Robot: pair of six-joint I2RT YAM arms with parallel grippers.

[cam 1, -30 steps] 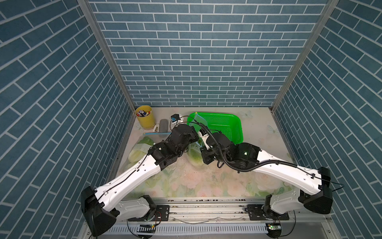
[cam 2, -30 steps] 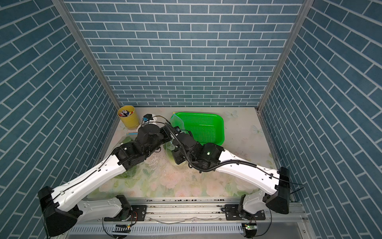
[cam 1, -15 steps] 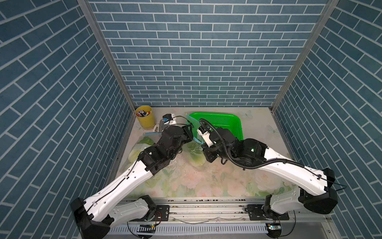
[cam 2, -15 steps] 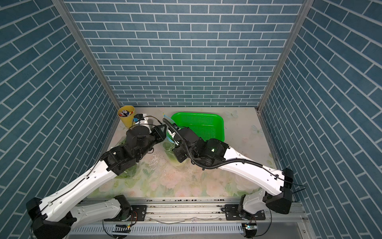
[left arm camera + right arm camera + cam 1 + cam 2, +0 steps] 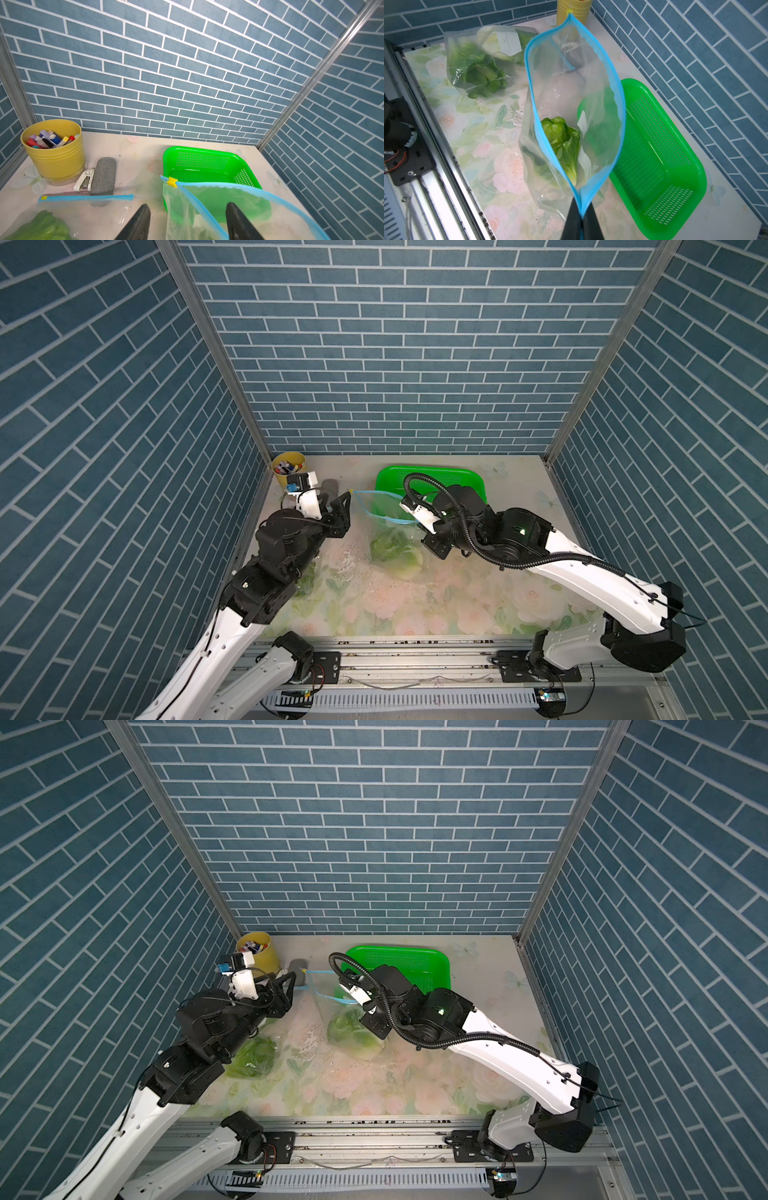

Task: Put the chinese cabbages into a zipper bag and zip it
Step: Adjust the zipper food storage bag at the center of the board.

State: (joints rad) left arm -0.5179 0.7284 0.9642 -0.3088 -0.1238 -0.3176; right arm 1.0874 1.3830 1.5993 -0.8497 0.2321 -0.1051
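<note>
Left gripper (image 5: 187, 207): clamped a second ago, jaws now apart and gripping nothing. One lip of the zipper bag (image 5: 591, 93) is just beyond the fingertips. The arm has also backed off from the huddle in front of the basket (image 5: 203, 164).

Right gripper (image 5: 581, 207): no change, closed on the blue rim at one end of the bag's mouth.

What it means (my read):
- The left let go of its load or of the rim; the earlier views are too small to say which.
- The bag now hangs from the right pinch alone, mouth gaping, just in front of the basket.
- Loading for this bag looks finished and zipping hasn't started.
- The yellow slider (image 5: 172, 181) sits at the end of the rim away from the right pinch, just past the left fingertips. That makes it the obvious next grab.

Count:
- Zipper bags: 2. One is held. The second bag (image 5: 253, 1056) lies flat, well off from the basket on the left arm's side.
- Cabbage (image 5: 560, 141): 1 head clearly seen through the held bag's mouth, resting at the bottom. There is more green against the wall that I can't separate.
- The second bag holds a green clump; can't count the heads.
- None loose, none in the basket.
- Basket: 1.
- Cup (image 5: 54, 158) of markers: 1, in the corner away from the basket.
- Stapler (image 5: 84, 179): 1, and grey case (image 5: 104, 176): 1, both between cup and basket.
</note>
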